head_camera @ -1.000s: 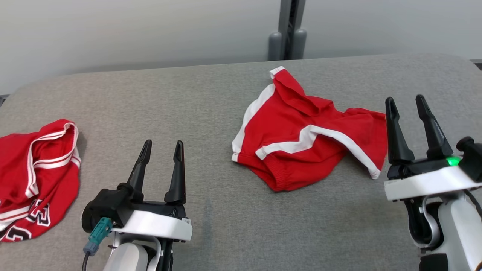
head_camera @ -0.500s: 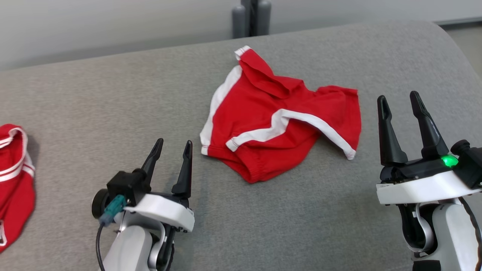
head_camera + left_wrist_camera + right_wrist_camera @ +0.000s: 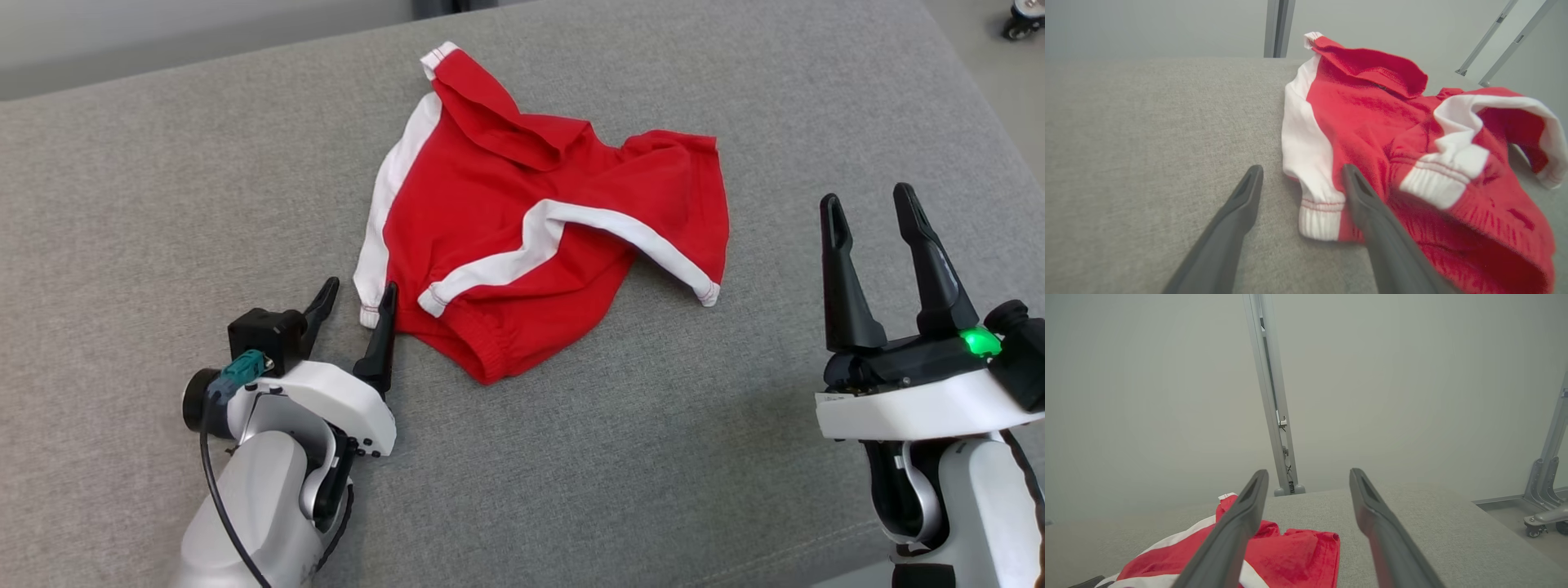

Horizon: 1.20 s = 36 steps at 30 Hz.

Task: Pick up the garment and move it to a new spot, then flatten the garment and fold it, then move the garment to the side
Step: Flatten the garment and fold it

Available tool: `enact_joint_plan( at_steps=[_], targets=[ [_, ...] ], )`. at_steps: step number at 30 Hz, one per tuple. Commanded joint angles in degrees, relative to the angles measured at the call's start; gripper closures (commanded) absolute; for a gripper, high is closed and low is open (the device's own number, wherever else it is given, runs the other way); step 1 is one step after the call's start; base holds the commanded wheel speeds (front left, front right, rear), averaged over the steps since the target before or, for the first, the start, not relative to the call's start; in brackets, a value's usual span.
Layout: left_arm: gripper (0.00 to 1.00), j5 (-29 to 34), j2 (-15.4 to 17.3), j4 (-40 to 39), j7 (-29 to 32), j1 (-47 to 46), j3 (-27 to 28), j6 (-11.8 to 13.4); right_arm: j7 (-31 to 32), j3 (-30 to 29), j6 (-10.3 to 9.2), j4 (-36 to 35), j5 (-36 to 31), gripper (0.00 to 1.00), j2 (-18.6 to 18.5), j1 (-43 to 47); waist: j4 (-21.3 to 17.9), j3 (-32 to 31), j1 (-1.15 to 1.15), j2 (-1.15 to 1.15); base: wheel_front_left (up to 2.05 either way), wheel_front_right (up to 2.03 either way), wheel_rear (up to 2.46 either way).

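While the left pincer (image 3: 360, 286) stands with its fingers spread apart, the white cuff (image 3: 1318, 220) at the near-left corner of the red garment (image 3: 522, 204) lies between them, and nothing is clamped yet. The right pincer (image 3: 867, 196), likewise wide apart and empty, hovers off the garment's right side, clear of the cloth. The garment itself lies crumpled on the grey counter (image 3: 163, 163), with a flap folded over at its far edge. As I judge it, closing on the cuff alone may catch one thin layer, so the cloth slips free or drags and bunches when lifted.
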Motion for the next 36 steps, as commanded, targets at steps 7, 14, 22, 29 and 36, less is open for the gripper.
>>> enact_joint_plan(
  at_steps=[7, 14, 22, 29, 36],
  targets=[
    [1.00, -1.26, 0.33, 5.02, 0.99, -3.54, -1.55, -2.16, -0.60, -0.92, -0.02, 0.26, -0.97, 0.00, 0.16, -0.59, -0.48, 0.91, 0.00, 0.00, 0.00, 0.00, 0.00],
    [1.00, 1.64, 4.09, 3.58, -1.06, -7.77, -1.30, -0.14, -1.35, -0.02, -0.02, 1.45, -0.90, 0.00, 0.24, -1.13, -0.54, 0.35, 0.00, 0.00, 0.00, 0.00, 0.00],
    [1.00, 5.86, 9.69, 3.50, -0.72, -14.02, -2.35, 1.66, -2.29, 1.28, -0.02, 2.81, 0.72, 0.00, 0.22, -2.08, -1.47, 0.09, 0.00, 0.00, 0.00, 0.00, 0.00],
    [0.56, 6.20, 10.60, 4.81, -0.74, -16.01, -1.88, 4.46, -2.78, 2.02, -0.02, 4.02, 1.64, 0.00, 0.21, -2.18, -2.26, -0.25, 0.00, 0.00, 0.00, 0.00, 0.00],
    [0.00, 5.36, 8.26, 4.74, -1.86, -13.56, -0.63, 8.07, -2.90, 1.58, -0.02, 4.76, 1.28, 0.00, 0.22, -1.63, -1.09, -1.24, 0.00, 0.00, 0.00, 0.00, 0.00]
  ],
)
